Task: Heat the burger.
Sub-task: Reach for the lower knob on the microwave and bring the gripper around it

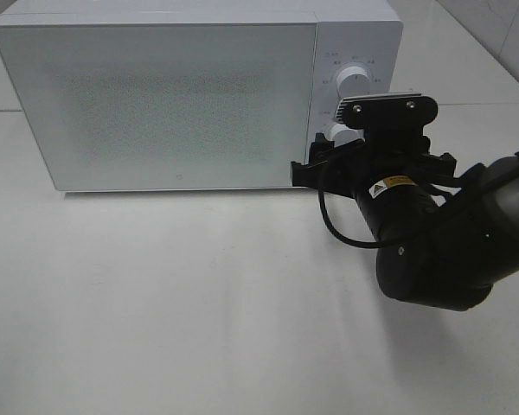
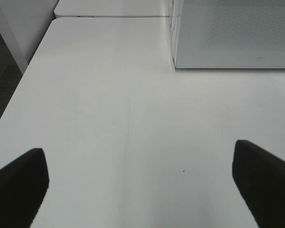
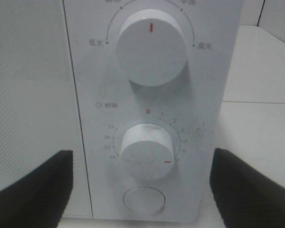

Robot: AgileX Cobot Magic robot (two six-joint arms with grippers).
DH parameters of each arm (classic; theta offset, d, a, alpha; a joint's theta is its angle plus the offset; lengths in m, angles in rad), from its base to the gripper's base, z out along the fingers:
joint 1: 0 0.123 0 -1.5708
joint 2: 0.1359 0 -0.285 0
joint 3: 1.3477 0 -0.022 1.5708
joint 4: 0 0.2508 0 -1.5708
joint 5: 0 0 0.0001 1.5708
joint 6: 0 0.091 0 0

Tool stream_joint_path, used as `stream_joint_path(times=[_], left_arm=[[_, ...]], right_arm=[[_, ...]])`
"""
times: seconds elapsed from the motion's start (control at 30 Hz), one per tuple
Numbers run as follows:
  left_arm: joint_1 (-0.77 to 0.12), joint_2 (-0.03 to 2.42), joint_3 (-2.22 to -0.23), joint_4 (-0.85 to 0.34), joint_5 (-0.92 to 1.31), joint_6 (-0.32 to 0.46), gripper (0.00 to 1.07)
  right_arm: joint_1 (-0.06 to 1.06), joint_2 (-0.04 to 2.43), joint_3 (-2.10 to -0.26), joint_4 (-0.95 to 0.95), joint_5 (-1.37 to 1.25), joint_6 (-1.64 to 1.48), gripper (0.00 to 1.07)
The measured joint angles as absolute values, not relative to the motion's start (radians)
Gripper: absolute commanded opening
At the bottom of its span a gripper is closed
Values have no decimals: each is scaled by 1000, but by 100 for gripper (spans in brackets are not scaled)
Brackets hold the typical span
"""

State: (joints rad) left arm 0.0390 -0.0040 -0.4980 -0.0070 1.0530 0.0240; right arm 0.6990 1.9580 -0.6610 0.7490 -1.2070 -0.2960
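The burger cannot be seen in any view; judging by the task it is probably inside the white microwave (image 1: pixel 156 104), whose frosted door (image 1: pixel 164 95) is closed and hides whatever is in the chamber; that door lies to one side of the right end effector (image 3: pixel 142 161) and beyond it. The right end effector faces the microwave's control panel at close range, its two dark fingers (image 3: pixel 33 190) spread apart with the lower timer knob (image 3: pixel 146 151) straight ahead in the gap between them; neither finger touches the knob and nothing is held. The knob's red mark sits away from the zero at the top of its scale, so the timer looks set; the spread fingers flank the knob probably because turning it is this arm's job. Past the timer knob on the panel is a larger power knob (image 3: pixel 152 47) with its red mark pointing straight up; on the knob's other side is a round button (image 3: pixel 143 199). The left end effector (image 2: pixel 137 156) is spread as wide as it goes and holds nothing; below and ahead of it is bare white desk (image 2: pixel 133 95), with a lower corner of the microwave further ahead and off to one side; it appears parked clear of the panel so the right arm can work.
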Motion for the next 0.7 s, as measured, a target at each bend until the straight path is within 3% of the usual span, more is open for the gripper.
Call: stream_joint_path(times=[0.7], left_arm=[[39,-4,-498,-7,1053,24,104]], right_arm=[[657,2072,-785,778,-1207,-268,76]])
